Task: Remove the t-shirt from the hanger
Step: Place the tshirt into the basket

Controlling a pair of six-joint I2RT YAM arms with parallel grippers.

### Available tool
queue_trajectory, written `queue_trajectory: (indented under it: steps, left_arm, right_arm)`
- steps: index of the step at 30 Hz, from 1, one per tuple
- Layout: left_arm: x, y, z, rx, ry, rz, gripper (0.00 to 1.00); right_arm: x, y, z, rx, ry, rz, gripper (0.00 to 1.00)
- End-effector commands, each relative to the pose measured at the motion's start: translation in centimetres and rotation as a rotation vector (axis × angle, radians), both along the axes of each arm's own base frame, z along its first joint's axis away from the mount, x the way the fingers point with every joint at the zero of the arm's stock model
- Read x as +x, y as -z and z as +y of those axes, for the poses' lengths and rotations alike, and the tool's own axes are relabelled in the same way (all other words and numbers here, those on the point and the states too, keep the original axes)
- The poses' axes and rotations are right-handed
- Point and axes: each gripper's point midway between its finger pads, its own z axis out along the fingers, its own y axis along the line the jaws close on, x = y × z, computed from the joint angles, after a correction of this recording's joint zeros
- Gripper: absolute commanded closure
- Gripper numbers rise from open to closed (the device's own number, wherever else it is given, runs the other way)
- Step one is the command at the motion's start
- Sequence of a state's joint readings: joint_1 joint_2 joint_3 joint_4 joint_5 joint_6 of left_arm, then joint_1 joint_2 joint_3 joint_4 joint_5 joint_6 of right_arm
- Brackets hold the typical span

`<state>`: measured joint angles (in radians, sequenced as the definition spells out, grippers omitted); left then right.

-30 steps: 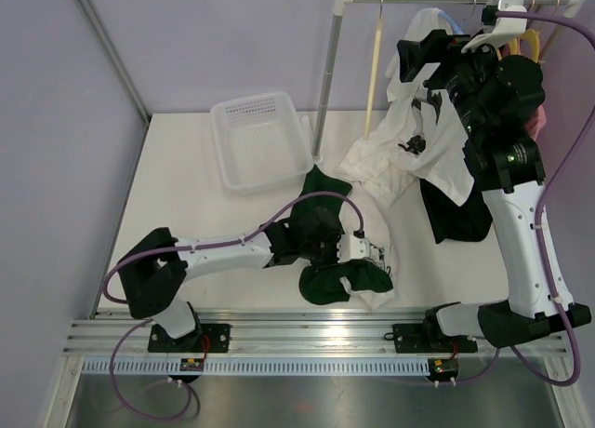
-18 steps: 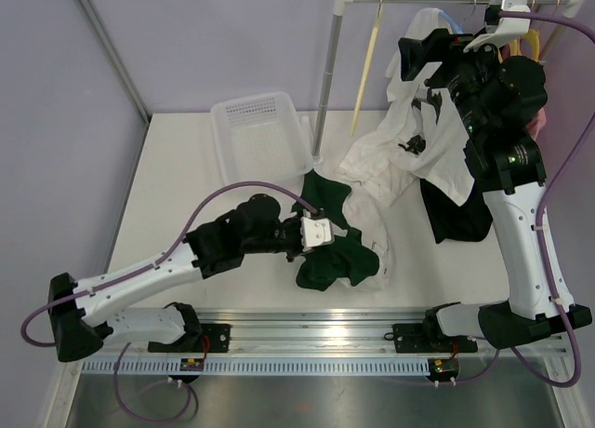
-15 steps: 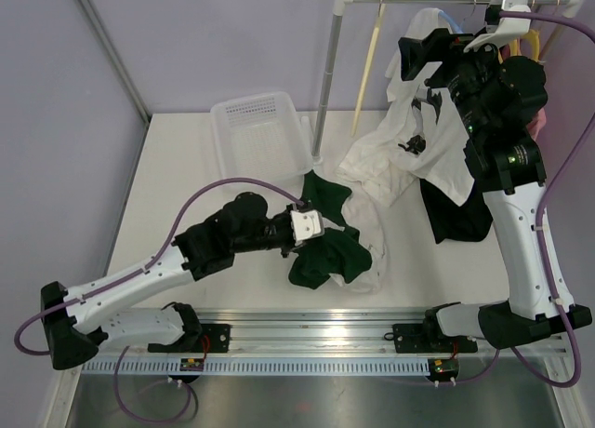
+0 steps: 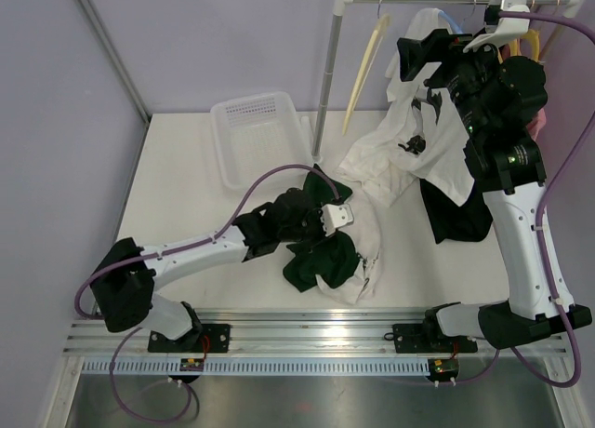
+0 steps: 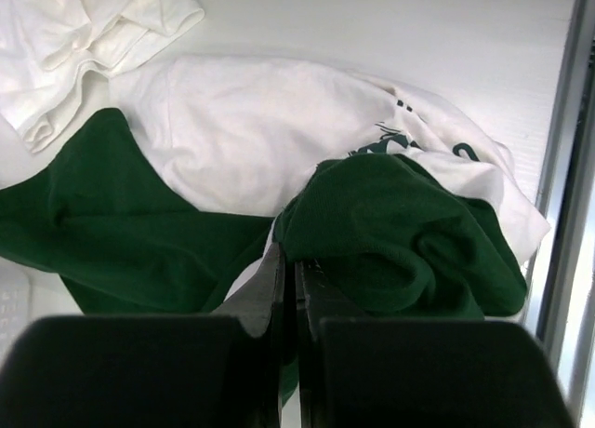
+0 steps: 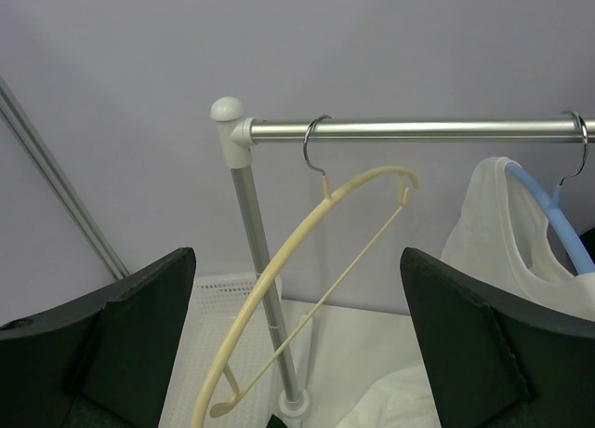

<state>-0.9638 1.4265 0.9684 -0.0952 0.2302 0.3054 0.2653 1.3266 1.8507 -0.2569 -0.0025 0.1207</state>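
T-shirt (image 4: 325,260), limp and light, lay bunched near the table (image 4: 186,186) front edge, left gripper (image 5: 288,277) clamped on its green fold; right gripper (image 4: 420,63) gaped empty.

Left tool (image 5: 289,258) low, jaws together; right tool (image 6: 297,349) high, jaws wide apart.
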Motion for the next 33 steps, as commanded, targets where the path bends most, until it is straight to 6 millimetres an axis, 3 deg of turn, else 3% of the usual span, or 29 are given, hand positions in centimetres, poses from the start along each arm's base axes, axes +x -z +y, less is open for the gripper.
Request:
queue_trajectory:
  steps: [1, 2, 3, 4, 5, 7, 8, 10, 11, 13, 15, 16, 18, 23, 25, 27, 28, 30, 31, 33]
  left_arm:
    - [1.9, -2.0, -2.4, -0.083, -0.006, -0.06, 0.97]
    - [2.0, -0.1, -2.5, -0.039, 0.001, -0.036, 0.93]
    - [1.9, 0.0, -3.0, -0.033, 0.02, -0.025, 0.87]
    - [1.8, 1.0, -3.1, -0.008, 0.035, 0.001, 0.52]
    - [1.4, 2.6, -3.0, 0.035, 0.05, 0.043, 0.3]
    - [1.3, 2.9, -3.6, 0.045, 0.063, 0.077, 0.01]
    - [1.1, 4.2, -3.5, 0.081, 0.067, 0.111, 0.01]
    - [1.1, 4.4, -4.0, 0.087, 0.07, 0.134, 0.01]
    - [1.0, 6.0, -3.8, 0.126, 0.07, 0.167, 0.01]
    - [1.1, 6.6, -4.4, 0.147, 0.071, 0.202, 0.01]
    - [0.9, 9.1, -4.2, 0.212, 0.06, 0.256, 0.01]
    - [1.2, 9.1, -4.6, 0.217, 0.051, 0.266, 0.01]
    - [1.1, 11.2, -4.2, 0.27, 0.034, 0.297, 0.01]
    - [1.4, 13.5, -4.2, 0.369, -0.021, 0.264, 0.01]
    - [0.3, 15.2, -4.0, 0.456, 0.009, 0.239, 0.1]
    - [0.2, 15.8, -3.7, 0.512, -0.001, 0.184, 0.27]
    - [-0.4, 16.1, -3.9, 0.531, 0.012, 0.167, 0.52]
    - [-0.7, 16.1, -3.9, 0.538, 0.017, 0.159, 0.79]
    - [-0.8, 16.0, -3.9, 0.531, 0.019, 0.162, 1.0]
    - [-0.9, 15.0, -4.0, 0.507, 0.025, 0.157, 1.0]
  right_arm:
    - [-0.9, -1.6, 0.1, 0.01, -0.02, -0.054, 0.01]
    - [-1.0, -1.6, 0.1, 0.008, -0.021, -0.056, 0.01]
    - [-1.0, -1.6, 0.1, 0.009, -0.022, -0.053, 0.01]
    - [-1.1, -1.6, 0.1, 0.007, -0.023, -0.055, 0.0]
    - [-1.1, -1.5, 0.1, 0.006, -0.024, -0.054, 0.01]
    - [-1.2, -1.6, 0.1, 0.005, -0.025, -0.056, 0.0]
    - [-1.2, -1.5, 0.2, 0.003, -0.03, -0.053, 0.01]
    - [-1.4, -1.6, 0.1, -0.001, -0.028, -0.056, 0.0]
    - [-1.4, -1.6, 0.1, -0.003, -0.029, -0.056, 0.01]
    - [-1.5, -1.6, 0.1, -0.004, -0.03, -0.057, 0.0]
    - [-1.6, -1.6, 0.1, -0.005, -0.031, -0.06, 0.0]
    - [-1.7, -1.5, 0.1, -0.008, -0.032, -0.059, 0.01]
    - [-1.7, -1.6, 0.1, -0.007, -0.031, -0.062, 0.01]
    - [-1.9, -1.5, 0.1, -0.012, -0.035, -0.068, 0.0]
    - [-2.0, -1.5, 0.0, -0.011, -0.03, -0.071, 0.01]
    - [-2.1, -1.7, -0.1, -0.012, -0.028, -0.076, 0.01]
    - [-2.0, -1.5, -0.1, -0.013, -0.028, -0.074, 0.01]
    - [-2.2, -1.6, -0.2, -0.012, -0.025, -0.078, 0.0]
    - [-2.2, -1.6, -0.2, -0.012, -0.025, -0.078, 0.01]
    - [-2.4, -1.6, -0.2, -0.013, -0.024, -0.08, 0.01]
